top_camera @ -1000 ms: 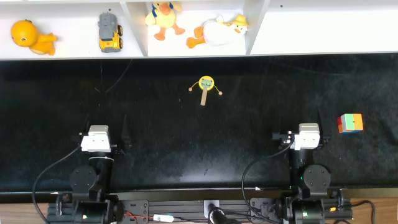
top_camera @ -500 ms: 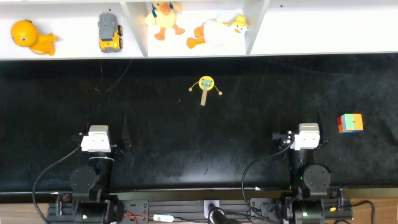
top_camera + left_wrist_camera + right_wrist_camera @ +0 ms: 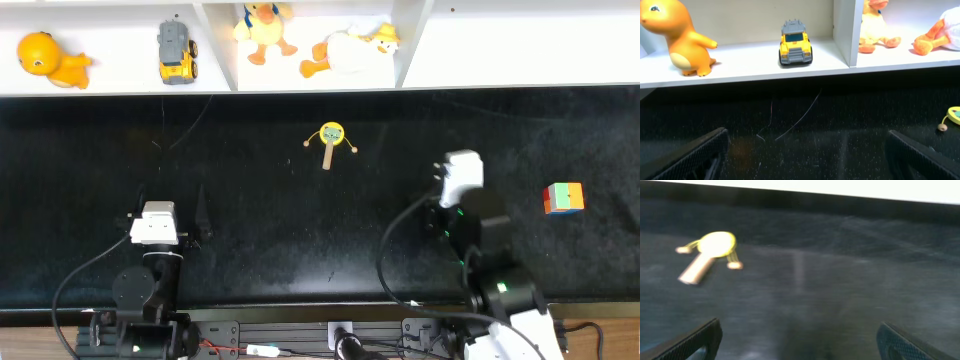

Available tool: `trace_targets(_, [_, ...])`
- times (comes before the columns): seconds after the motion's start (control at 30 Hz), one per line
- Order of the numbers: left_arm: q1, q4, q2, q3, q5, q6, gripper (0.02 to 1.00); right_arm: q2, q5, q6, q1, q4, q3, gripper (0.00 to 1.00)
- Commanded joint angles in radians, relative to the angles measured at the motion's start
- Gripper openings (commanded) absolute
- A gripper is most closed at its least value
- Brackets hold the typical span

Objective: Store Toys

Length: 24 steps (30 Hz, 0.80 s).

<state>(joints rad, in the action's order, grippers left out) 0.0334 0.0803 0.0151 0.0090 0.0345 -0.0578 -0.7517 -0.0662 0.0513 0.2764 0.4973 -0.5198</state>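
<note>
Swinging forward and toward the middle since a second ago, the right gripper (image 3: 797, 326) now hangs over the black worktop (image 3: 280, 230). Its fingers (image 3: 692, 341) are spread wide and empty, facing the yellow rattle drum (image 3: 331, 140). The left gripper (image 3: 806, 134) has stayed put, likewise released. The colour cube (image 3: 563, 198) lies unmoved near the worktop's right edge. Behind, a white shelf (image 3: 320, 82) holds an orange figure (image 3: 50, 58), a yellow truck (image 3: 177, 52), a yellow plush duck (image 3: 265, 28) and a white plush duck (image 3: 350, 52).

Rattle drum (image 3: 713, 247) was blurred in the right wrist view, clipped by the frame edge in the left wrist view, white plush duck (image 3: 951, 31) cut off there too.
</note>
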Motion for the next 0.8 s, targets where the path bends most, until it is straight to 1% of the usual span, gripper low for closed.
trace_targets(0.03, [0.009,0.003,-0.012,-0.001,-0.007,0.013,0.998,-0.181,-0.096,0.322,0.191,0.050,-0.127,0.996])
trace_targets(0.13, [0.009,0.003,-0.012,-0.001,-0.007,0.013,0.998,-0.355,-0.224,0.479,0.332,0.051,-0.187,0.993])
trace_targets(0.2, [0.009,0.003,-0.012,-0.001,-0.007,0.013,0.998,-0.467,-0.278,0.558,0.399,0.045,-0.229,0.996])
trace_targets(0.27, [0.009,0.003,-0.012,-0.001,-0.006,0.013,0.998,-0.574,-0.314,0.602,0.449,0.042,-0.278,0.996])
trace_targets(0.37, [0.009,0.003,-0.012,-0.001,-0.007,0.013,0.998,-0.719,-0.353,0.642,0.493,0.041,-0.364,0.996])
trace_targets(0.57, [0.009,0.003,-0.012,-0.001,-0.007,0.013,0.998,-0.915,-0.358,0.645,0.511,0.042,-0.509,0.998])
trace_targets(0.8, [0.009,0.003,-0.012,-0.001,-0.007,0.013,0.998,-1.023,-0.358,0.662,0.510,0.041,-0.564,0.987])
